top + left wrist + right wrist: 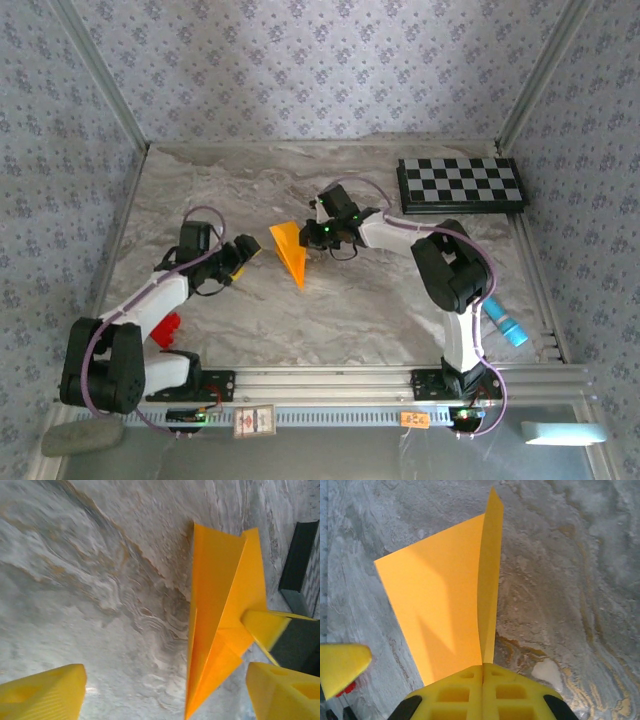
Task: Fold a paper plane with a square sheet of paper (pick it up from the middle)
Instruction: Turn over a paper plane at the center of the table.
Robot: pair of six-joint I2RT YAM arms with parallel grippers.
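Observation:
The square sheet of paper stands folded into an orange-yellow paper plane (289, 250), a narrow dart with a centre crease, at the middle of the marble table (380, 300). My right gripper (311, 239) is shut on its right side. In the right wrist view the yellow fingers (465, 692) pinch the raised fold, and the plane (440, 605) stretches away from them. My left gripper (242, 258) is open just left of the plane. In the left wrist view the plane (220, 610) rises between my wide-apart fingers (42, 695), its sharp tip closer to the right one.
A black-and-white checkerboard (460, 184) lies at the back right. A small red piece (167, 329) sits beside the left arm. A blue cylinder (506, 325) lies by the right arm's base. Patterned walls close in the table on three sides.

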